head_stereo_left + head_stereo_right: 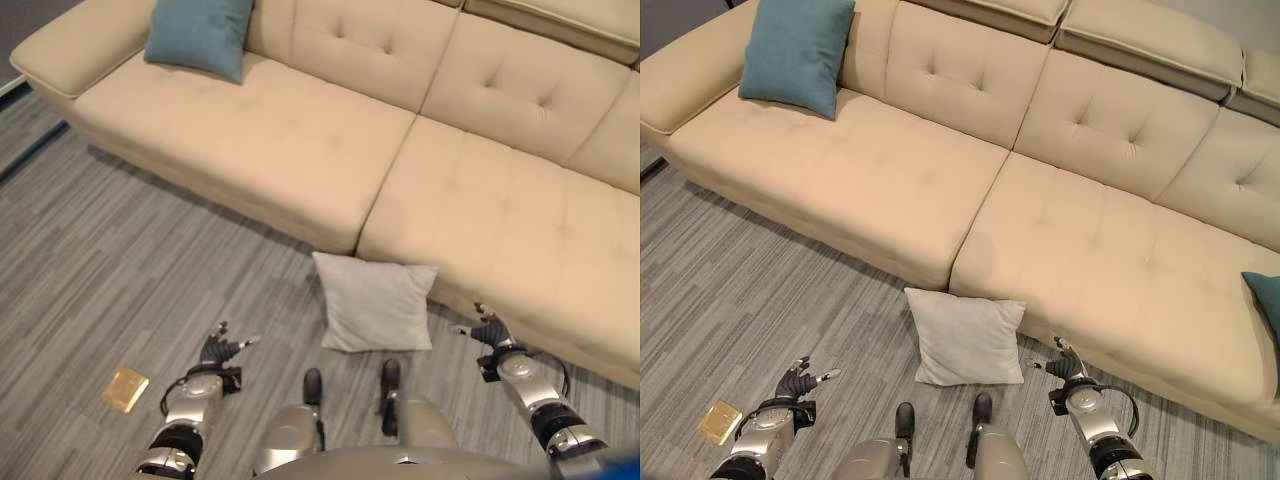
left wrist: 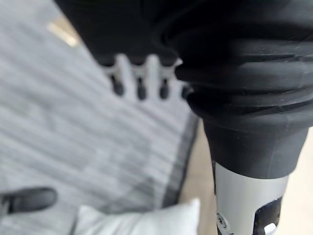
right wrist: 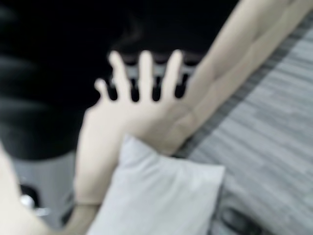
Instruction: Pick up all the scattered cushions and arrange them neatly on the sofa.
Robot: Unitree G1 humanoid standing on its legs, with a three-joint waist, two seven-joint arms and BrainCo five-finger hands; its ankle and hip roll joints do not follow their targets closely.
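A light grey cushion (image 1: pixel 375 300) stands on the floor, leaning against the front of the beige sofa (image 1: pixel 300 150) where its two seats meet. A blue cushion (image 1: pixel 200 35) rests upright at the sofa's left end, and a second blue cushion (image 1: pixel 1266 296) shows at the far right of the seat. My left hand (image 1: pixel 216 352) hovers low over the carpet to the left of the grey cushion, fingers (image 2: pixel 139 85) straight and empty. My right hand (image 1: pixel 490 333) hangs just right of that cushion (image 3: pixel 161 196), close to the sofa front, fingers spread and holding nothing.
A small flat yellow-tan object (image 1: pixel 126 388) lies on the grey striped carpet (image 1: pixel 120 270) left of my left hand. The sofa's long seat runs across the back of the scene, with a broad armrest (image 1: pixel 70 55) at its left end.
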